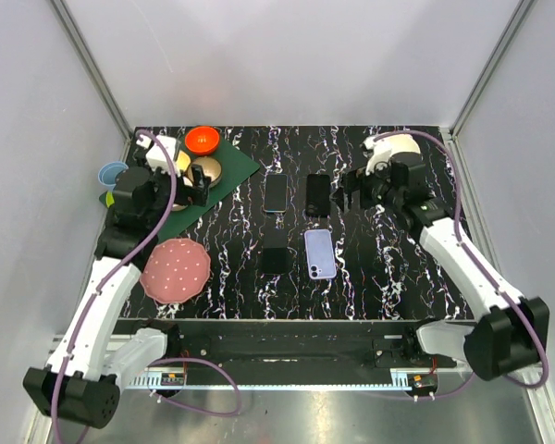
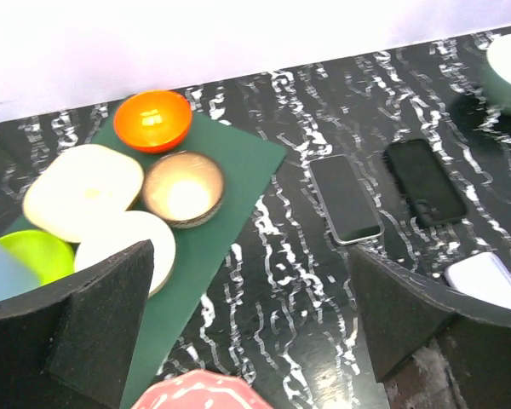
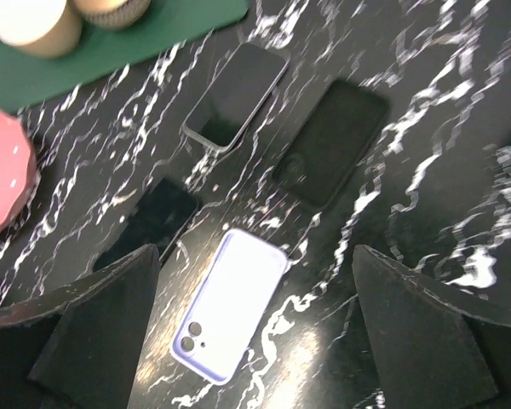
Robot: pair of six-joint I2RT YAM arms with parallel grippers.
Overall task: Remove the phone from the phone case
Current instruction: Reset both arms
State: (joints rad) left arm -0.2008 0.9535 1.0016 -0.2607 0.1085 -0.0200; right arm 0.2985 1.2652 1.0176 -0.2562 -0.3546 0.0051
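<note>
A lavender phone case (image 1: pixel 319 252) lies back up mid-table, its camera holes toward the near edge; whether a phone sits inside it cannot be told. In the right wrist view the lavender case (image 3: pixel 230 304) lies flat below and between my open fingers. Behind it rest a silver-edged phone (image 1: pixel 276 192), screen up, and a black phone (image 1: pixel 318 194); a flat black slab (image 1: pixel 276 252) lies to the case's left. My right gripper (image 1: pixel 349 197) hovers open just right of the black phone, holding nothing. My left gripper (image 1: pixel 199 185) hangs open over the green mat (image 1: pixel 231 171), empty.
On the mat stand an orange bowl (image 2: pixel 152 119), a wooden bowl (image 2: pixel 182 188), white plates (image 2: pixel 83 189) and a lime bowl (image 2: pixel 30 256). A pink studded lid (image 1: pixel 175 269) lies near left, a blue cup (image 1: pixel 112 172) far left, a white cup (image 1: pixel 402 145) back right.
</note>
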